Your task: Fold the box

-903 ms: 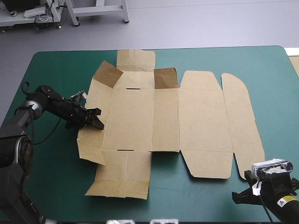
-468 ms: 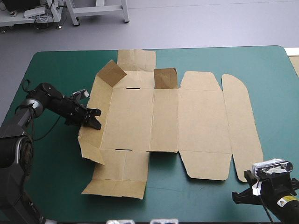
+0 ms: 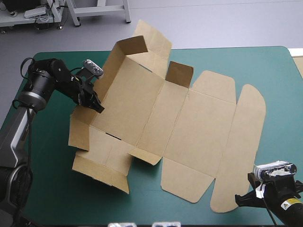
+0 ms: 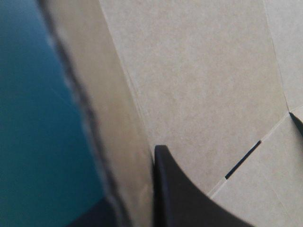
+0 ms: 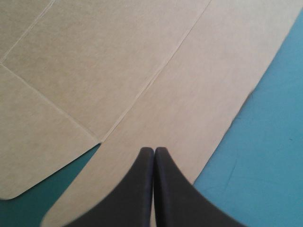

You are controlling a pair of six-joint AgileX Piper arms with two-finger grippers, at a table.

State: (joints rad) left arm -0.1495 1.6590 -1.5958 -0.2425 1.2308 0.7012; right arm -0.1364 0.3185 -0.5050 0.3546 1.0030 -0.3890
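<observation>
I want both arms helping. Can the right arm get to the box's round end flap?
Probably yes: the right gripper hangs close by that flap of the box, pointing at it, nothing in between.

Plain brown board all over the box (image 3: 156, 113), crossed by paler crease lines; table cover (image 3: 265, 66) a uniform teal-green; both fingers (image 5: 142, 189) of the right gripper (image 5: 154, 150) solid black, the left gripper (image 3: 98, 107) black too.
</observation>
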